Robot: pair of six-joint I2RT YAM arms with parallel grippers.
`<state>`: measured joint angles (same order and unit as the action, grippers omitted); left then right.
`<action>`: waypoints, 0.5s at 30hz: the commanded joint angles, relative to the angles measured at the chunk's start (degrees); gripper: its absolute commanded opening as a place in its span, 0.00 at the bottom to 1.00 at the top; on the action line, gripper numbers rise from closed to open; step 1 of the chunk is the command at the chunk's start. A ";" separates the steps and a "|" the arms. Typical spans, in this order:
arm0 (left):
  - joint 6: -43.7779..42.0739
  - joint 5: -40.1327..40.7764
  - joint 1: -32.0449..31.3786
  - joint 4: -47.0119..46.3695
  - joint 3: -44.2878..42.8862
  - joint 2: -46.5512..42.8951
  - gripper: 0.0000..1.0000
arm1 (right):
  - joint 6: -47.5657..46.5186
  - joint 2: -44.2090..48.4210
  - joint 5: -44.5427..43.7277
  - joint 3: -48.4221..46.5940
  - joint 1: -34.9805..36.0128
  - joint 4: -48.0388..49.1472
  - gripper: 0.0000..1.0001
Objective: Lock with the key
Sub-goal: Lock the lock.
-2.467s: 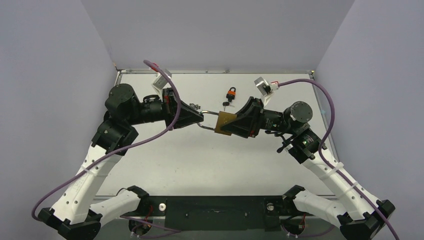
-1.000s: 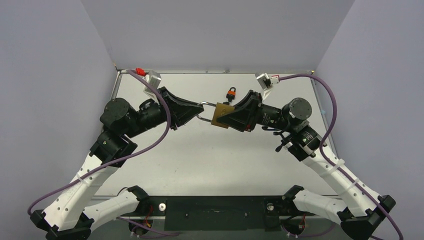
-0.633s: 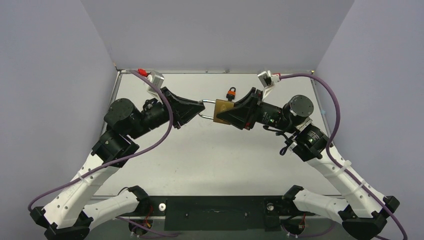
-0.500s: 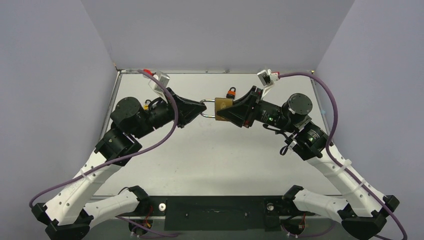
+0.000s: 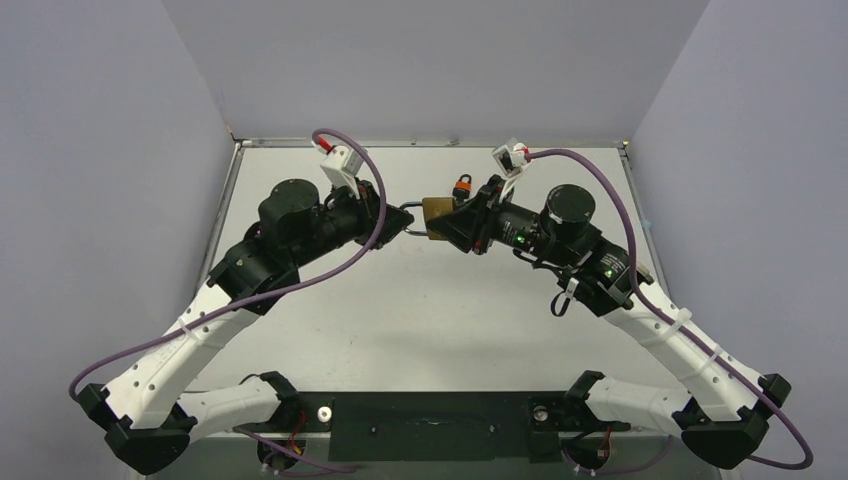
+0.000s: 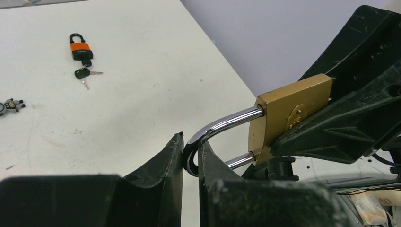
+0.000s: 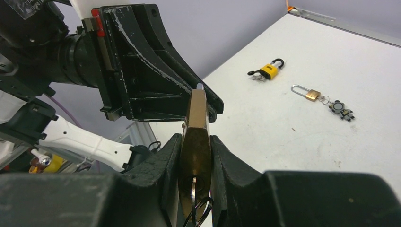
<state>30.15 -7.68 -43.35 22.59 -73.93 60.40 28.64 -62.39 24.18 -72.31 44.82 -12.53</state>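
Note:
A brass padlock hangs in the air between both arms, above the far middle of the table. My right gripper is shut on the padlock's body, one finger on each flat face. A key with a wire ring sits in the keyhole at the bottom of the padlock. My left gripper is shut on the bend of the chrome shackle. Both shackle legs reach the body in the left wrist view.
An orange padlock with a black key lies just behind the held lock. A yellow padlock, a small brass padlock and a figure keychain lie on the table. Grey walls close in three sides.
Both arms have swung inward and carried the padlock slightly toward the far side. The two grippers have come closer together, and less shackle shows between them.

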 commanded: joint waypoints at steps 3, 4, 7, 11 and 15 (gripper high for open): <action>2.19 -15.91 -5.89 -9.08 -6.49 2.95 0.00 | -2.88 -3.49 -1.77 -0.50 3.70 3.21 0.00; 2.48 -16.50 -6.07 -9.59 -6.84 3.23 0.00 | -2.93 -3.76 -1.99 -0.38 3.74 3.08 0.00; 2.70 -16.75 -6.78 -10.07 -7.31 3.66 0.00 | -3.15 -4.17 -2.40 -0.16 3.78 2.96 0.00; 2.77 -15.98 -7.49 -10.20 -7.25 3.60 0.00 | -3.24 -5.16 -2.71 -0.32 3.83 2.96 0.00; 3.18 -15.53 -7.53 -11.31 -7.49 3.16 0.00 | -3.51 -6.37 -3.34 -0.42 4.45 2.66 0.00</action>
<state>29.52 -6.11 -43.86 24.86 -76.25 63.94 25.98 -62.54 18.70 -72.34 46.00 -15.03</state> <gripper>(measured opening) 0.087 0.200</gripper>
